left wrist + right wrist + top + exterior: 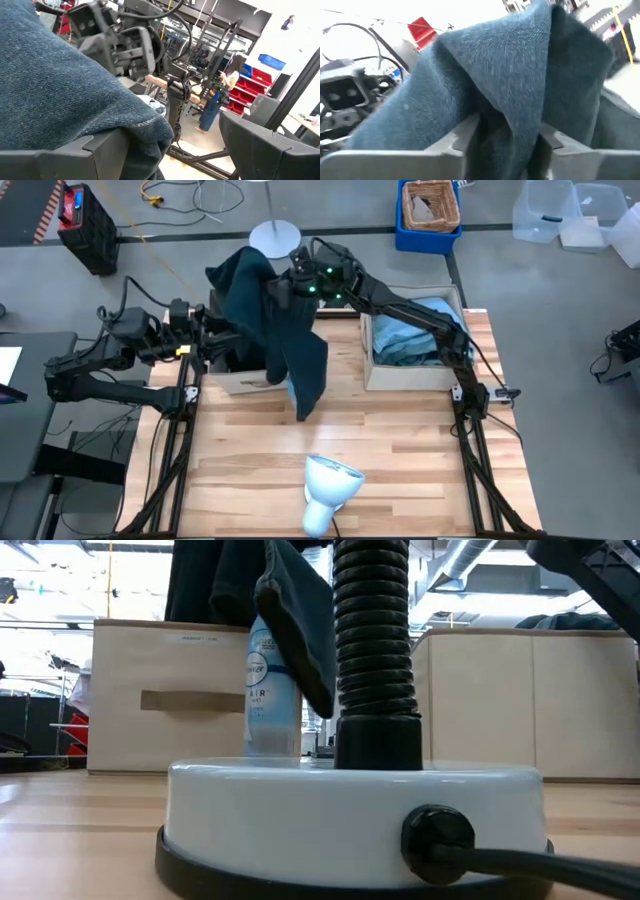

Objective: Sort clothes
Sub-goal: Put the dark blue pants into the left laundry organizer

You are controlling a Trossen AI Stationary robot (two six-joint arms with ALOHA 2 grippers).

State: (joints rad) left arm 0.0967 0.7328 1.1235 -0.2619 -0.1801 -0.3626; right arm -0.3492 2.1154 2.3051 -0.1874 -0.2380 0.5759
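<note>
In the high view, the left gripper [205, 340] sits at the left of centre, beside the left beige fabric box [240, 380]. Its fingers [100, 150] stand apart, with dark teal-black denim-like cloth draped across one of them.

The dark teal-black fabric garment [270, 320] hangs at upper centre, above the left box, its tail reaching down over the wooden table [400, 460]. A small blue bottle [272, 690] stands in front of that box in the low view.

The right gripper [290, 285] is at upper centre, its jaws clamped on a fold of this garment.

At the right, the muted grey-blue garment [410, 330] lies inside the right beige fabric box [400, 375].

A white lamp [330, 485] occupies the lower centre.
</note>
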